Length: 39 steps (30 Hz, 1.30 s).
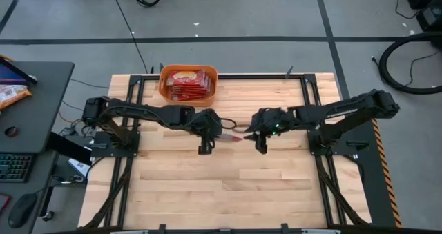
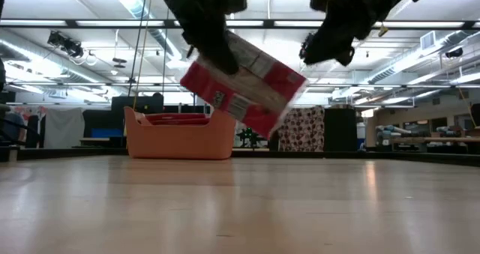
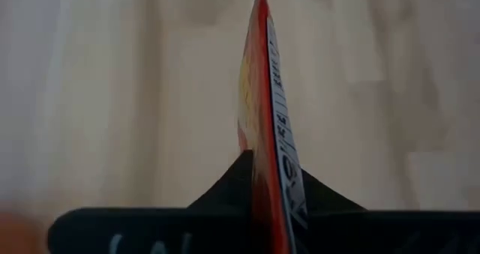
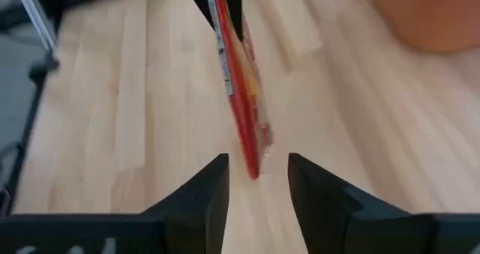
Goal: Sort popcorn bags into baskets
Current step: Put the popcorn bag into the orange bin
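One red foil popcorn bag (image 2: pixel 247 85) hangs in the air over the middle of the table, between my two grippers. It shows as a thin red sliver in the high view (image 1: pixel 233 134). My left gripper (image 1: pixel 221 131) is shut on it. My right gripper (image 1: pixel 251 132) is open, just to the bag's right. In its wrist view, its fingers (image 4: pixel 259 168) stand on either side of the bag's free end (image 4: pixel 251 160) without touching it. The orange basket (image 1: pixel 164 89) sits at the table's far edge and holds several red bags (image 1: pixel 188 84). My left gripper pinches the popcorn bag between its two fingers at its left end (image 3: pixel 268 160), coming steeply down from the table's left. The bag stands on edge in the hold, lifted clear of the table. Its free end (image 2: pixel 281 97) slants down toward the right.
Bare wooden tabletop (image 1: pixel 228 186) lies near and on both sides of the grippers. The black frame rails (image 1: pixel 128 158) run along the table's left and right sides. A desk with a keyboard (image 1: pixel 14 166) stands off the table's left.
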Tool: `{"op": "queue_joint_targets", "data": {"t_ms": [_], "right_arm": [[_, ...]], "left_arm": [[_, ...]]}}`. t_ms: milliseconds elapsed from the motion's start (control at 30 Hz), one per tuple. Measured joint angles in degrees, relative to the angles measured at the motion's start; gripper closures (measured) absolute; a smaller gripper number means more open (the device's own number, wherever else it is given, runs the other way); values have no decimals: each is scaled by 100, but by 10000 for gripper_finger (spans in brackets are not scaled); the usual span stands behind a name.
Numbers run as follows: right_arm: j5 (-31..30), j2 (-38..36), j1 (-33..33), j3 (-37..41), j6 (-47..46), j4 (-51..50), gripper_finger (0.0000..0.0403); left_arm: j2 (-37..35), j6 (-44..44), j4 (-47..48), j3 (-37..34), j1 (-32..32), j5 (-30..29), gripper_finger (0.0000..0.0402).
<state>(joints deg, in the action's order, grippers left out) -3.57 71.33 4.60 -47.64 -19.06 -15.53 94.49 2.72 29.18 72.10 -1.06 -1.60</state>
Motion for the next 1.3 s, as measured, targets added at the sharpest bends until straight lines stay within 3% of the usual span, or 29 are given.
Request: {"op": "queue_joint_targets", "data": {"t_ms": [167,433,733,967,1300], "right_arm": [[-249,-650,-219,-2,71,-251,260],[-723,-1103,-327,-2,102,-385,260],[-728,-961,-319,2,-122,-406,260],[-728,-947,-319,1,-497,-390,260],[-1100,-947,-327,0,-713,-369,260]], "left_arm": [[-655,529,481,0,411,-346,377],[-1764,1111,517,-52,1902,-370,372],[-1915,2120,510,-65,3593,716,373],[-1877,2280,-744,-917,4706,1760,373],[-1874,2900,-2474,-2312,5485,2256,373]]}}
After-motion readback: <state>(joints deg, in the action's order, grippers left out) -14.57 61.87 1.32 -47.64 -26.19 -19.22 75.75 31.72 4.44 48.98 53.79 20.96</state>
